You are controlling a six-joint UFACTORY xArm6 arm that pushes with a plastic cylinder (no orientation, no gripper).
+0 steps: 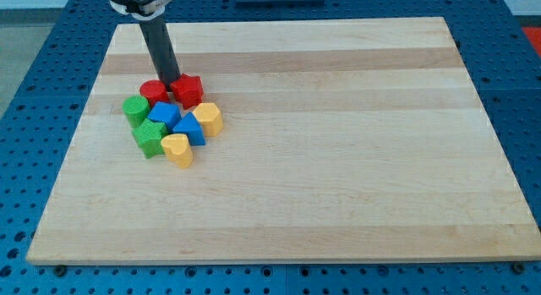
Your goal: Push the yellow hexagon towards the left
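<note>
**Tip parked among the reds, yellow hexagon waits on the right flank**

My tip [172,82], a bare rod tool with nothing to spread or pinch, sits between the red cylinder [153,91] and red star [188,90]. Nearer, the blue blocks [176,120]; right of them, the yellow hexagon [209,118]. It looks light, rigid and slick on the counter [355,160]. Contact its right face squarely, or it may spin off.

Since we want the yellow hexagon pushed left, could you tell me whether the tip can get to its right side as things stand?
Probably yes: my tip sits between the red cylinder and red star, but the board right of the yellow hexagon is open.
</note>
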